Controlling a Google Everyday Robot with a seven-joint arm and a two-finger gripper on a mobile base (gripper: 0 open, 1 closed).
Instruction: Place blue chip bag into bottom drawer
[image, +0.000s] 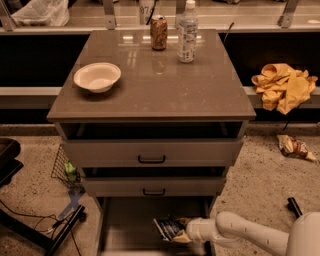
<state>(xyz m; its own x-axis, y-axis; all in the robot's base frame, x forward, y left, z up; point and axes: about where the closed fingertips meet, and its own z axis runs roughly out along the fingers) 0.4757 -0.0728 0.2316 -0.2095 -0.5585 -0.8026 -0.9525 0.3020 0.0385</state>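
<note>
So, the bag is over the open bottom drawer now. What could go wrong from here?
1. The gripper holds the blue chip bag by one end over the bottom drawer. The arm reaches in across the drawer's right wall, so going lower may knock that wall.
2. The middle drawer juts out just above, so a careless lift could hit its front.
3. The light bag might cling to the gripper on release.

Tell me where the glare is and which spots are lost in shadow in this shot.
Camera view: overhead light glares off the cabinet top near the soda can and water bottle; the open top drawer is black shadow inside; the bottom drawer is dim, yet the gripper, over its right side, shows pale, starting to open on the blue chip bag.
</note>
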